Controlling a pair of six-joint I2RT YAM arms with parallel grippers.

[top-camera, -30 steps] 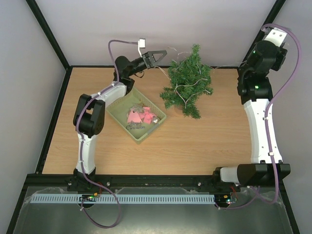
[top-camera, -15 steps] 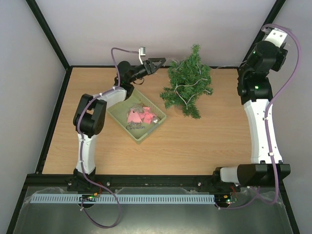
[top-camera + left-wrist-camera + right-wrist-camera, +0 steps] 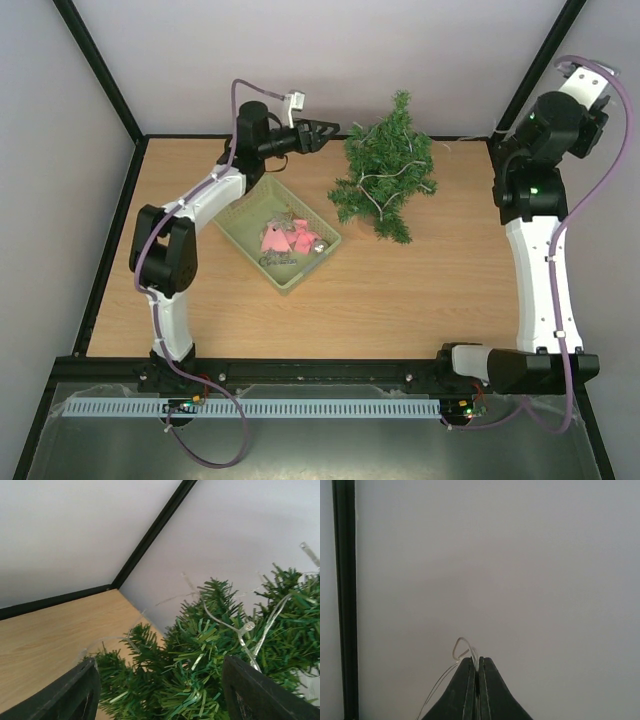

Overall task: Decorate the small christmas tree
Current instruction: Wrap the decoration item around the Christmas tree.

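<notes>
1. the left wrist view cuts the tree point(image 3: 200, 680) off at the bottom and right edges, so neither its tip nor its foot shows there.
2. in the top view the tree's foot is hidden under its own branches. the right gripper's fingers are too hard to make out there, up by the back right corner.
3. the right wrist view gives blank wall, a black frame post point(image 3: 344, 600) on the left, and the closed fingers with a thin wire loop at the bottom.
4. the tree point(image 3: 385, 165) sits at the far edge of the table point(image 3: 420, 290), right of centre and close to the back wall.
5. its long axis runs near to far in the top view, with the narrow tip toward the wall and the widest branches toward the arms. it looks upright, but any tilt cannot be told.
6. a clear light wire point(image 3: 375, 195) with small bulbs point(image 3: 246, 626) is draped over the branches.
7. the left gripper point(image 3: 325, 128) hangs just left of the tree, apart from it and pointing at it. its jaws stand wide with nothing between them, and branches fill the gap beyond point(image 3: 160, 662).
8. the right gripper point(image 3: 475, 660) is pinched tight on a thin loop of the wire point(image 3: 462, 647).
9. a pale green basket point(image 3: 255, 262) lies left of the tree, under the left arm. it holds pink ornaments point(image 3: 272, 240) and a silver ball point(image 3: 318, 245).
</notes>
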